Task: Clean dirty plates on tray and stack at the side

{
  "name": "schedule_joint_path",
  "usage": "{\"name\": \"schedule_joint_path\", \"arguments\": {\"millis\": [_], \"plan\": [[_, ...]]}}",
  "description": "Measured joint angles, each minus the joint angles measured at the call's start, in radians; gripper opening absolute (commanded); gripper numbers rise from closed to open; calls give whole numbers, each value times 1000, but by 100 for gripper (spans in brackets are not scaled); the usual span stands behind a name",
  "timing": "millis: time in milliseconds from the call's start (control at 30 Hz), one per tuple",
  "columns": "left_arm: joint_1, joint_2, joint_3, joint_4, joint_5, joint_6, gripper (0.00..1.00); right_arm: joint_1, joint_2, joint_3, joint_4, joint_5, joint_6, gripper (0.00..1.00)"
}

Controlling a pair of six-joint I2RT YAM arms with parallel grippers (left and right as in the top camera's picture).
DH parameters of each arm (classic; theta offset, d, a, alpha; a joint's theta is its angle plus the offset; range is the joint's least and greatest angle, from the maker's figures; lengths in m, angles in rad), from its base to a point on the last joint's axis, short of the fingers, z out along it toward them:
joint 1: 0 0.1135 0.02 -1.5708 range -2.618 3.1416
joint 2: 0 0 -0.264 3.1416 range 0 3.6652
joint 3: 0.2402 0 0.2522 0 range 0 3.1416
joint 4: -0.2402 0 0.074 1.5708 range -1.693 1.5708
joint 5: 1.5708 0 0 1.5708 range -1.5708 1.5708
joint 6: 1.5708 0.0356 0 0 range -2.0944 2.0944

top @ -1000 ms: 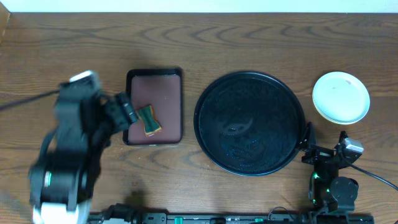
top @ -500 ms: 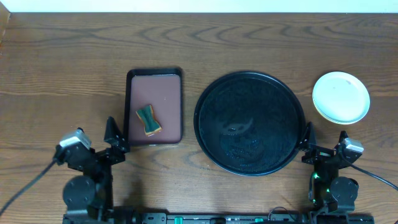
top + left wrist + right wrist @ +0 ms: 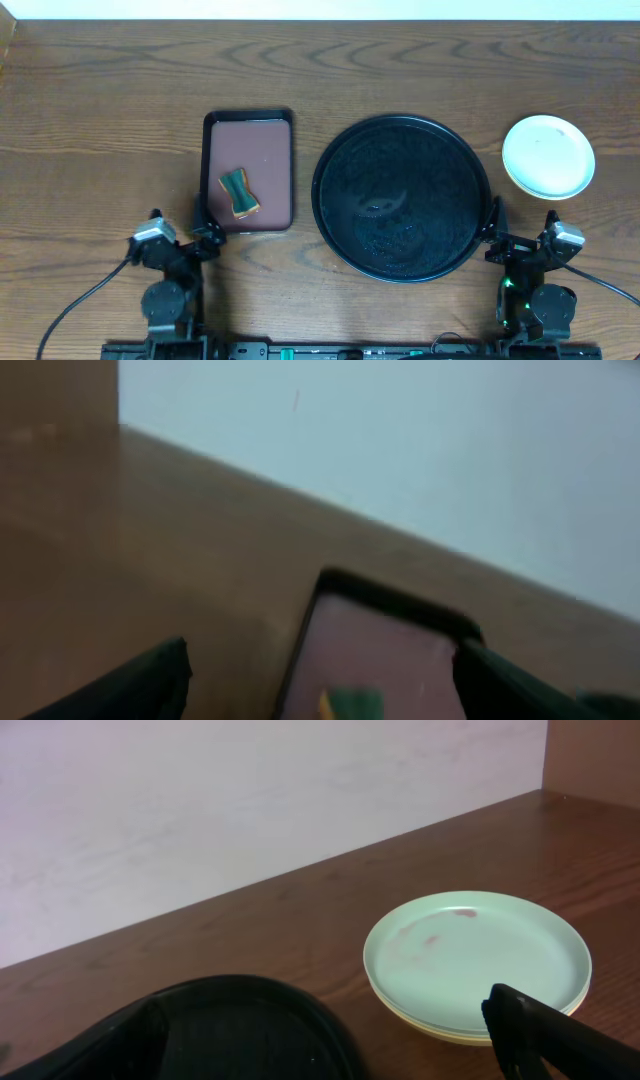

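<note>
The plates (image 3: 548, 156) are stacked on the table right of the tray, a mint-green one on top. In the right wrist view the top plate (image 3: 478, 960) shows a faint reddish smear, and a yellow rim shows beneath it. The round black tray (image 3: 400, 198) holds nothing; its rim also shows in the right wrist view (image 3: 250, 995). My left gripper (image 3: 183, 228) is open and empty at the front edge, just before the small tray; its fingers (image 3: 320, 690) are spread wide. My right gripper (image 3: 521, 225) is open and empty, between the black tray and the plates.
A rectangular reddish-brown tray (image 3: 270, 150) with a black rim lies left of the black tray, with a green and orange sponge (image 3: 238, 192) on it. The sponge also shows blurred in the left wrist view (image 3: 350, 705). A pale wall runs behind the table.
My left arm has drawn back from left of the small tray to the front edge of the table. The sponge stays on the small tray. The right arm has not moved.
</note>
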Motion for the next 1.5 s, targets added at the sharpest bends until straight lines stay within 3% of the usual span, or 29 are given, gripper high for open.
{"name": "schedule_joint_path", "arguments": {"millis": [1500], "plan": [[0,-1,7,-41,34,0,85,0,0,0,1,0,0,99]]}}
